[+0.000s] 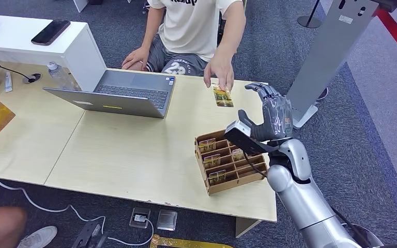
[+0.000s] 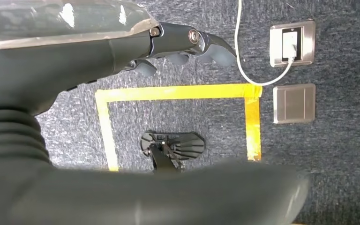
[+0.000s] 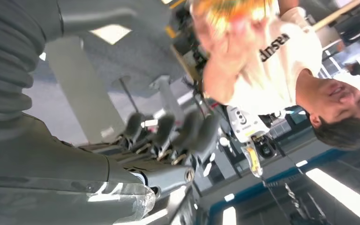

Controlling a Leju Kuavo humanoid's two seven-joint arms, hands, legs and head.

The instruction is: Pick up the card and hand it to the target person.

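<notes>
Yellow and glossy, the card [image 1: 223,96] is held up above the pale wooden table [image 1: 134,150], in the fingertips of the seated person's hand [image 1: 218,72], which holds it near the table's far edge. The robot's right hand [image 1: 273,114] is raised just beside and nearer than the card, fingers loosely spread and grasping nothing; in the right wrist view its dark fingers [image 3: 168,131] hang apart with the person's hand and an orange-yellow blur of the card beyond them. The left hand [image 2: 187,47] hangs low over the carpet with yellow floor tape [image 2: 178,92] under it, fingers slightly curled and holding nothing.

By the look of it the handover is at or past its end, since the card sits with the person and not with the robot.

Risks from here are small ones. The right hand hovers just above the wooden card rack [image 1: 226,161] at the table's near right corner, so a careless drop of the arm could knock the rack or spill its remaining cards. A forward sweep could also brush the person's fingers or knock the card out of them. The open laptop [image 1: 119,93] sits well to the left, out of harm's way
</notes>
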